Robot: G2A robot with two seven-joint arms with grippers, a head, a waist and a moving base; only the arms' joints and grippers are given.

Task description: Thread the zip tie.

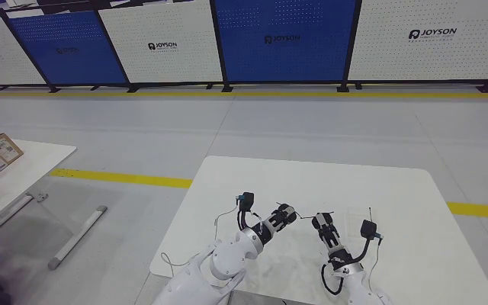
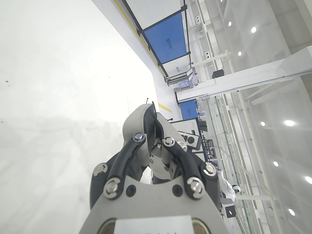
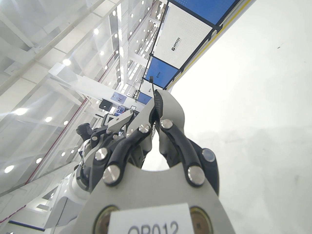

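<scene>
A: Over the smooth white table (image 1: 381, 191), how do the grippers stand?
B: Left gripper (image 2: 153, 108) and right gripper (image 3: 156, 96) are both pinched tight, grey fingers with black pads
A: On what?
B: The zip tie (image 3: 153, 85), a thin black strip: its small head pokes past the right fingertips, its slim tip past the left

Bright, even light thru-out. Src: round white ceiling lamps (image 2: 288, 122) overhead, flaring w/ haloes in both wrist views. Glossy white table top (image 1: 320, 183) burns out near pure white there. Wide-angle bend: straight lines bow twd the edges. Small glints on bolt heads of left gripper (image 2: 154, 109) & right gripper (image 3: 156, 96).
</scene>
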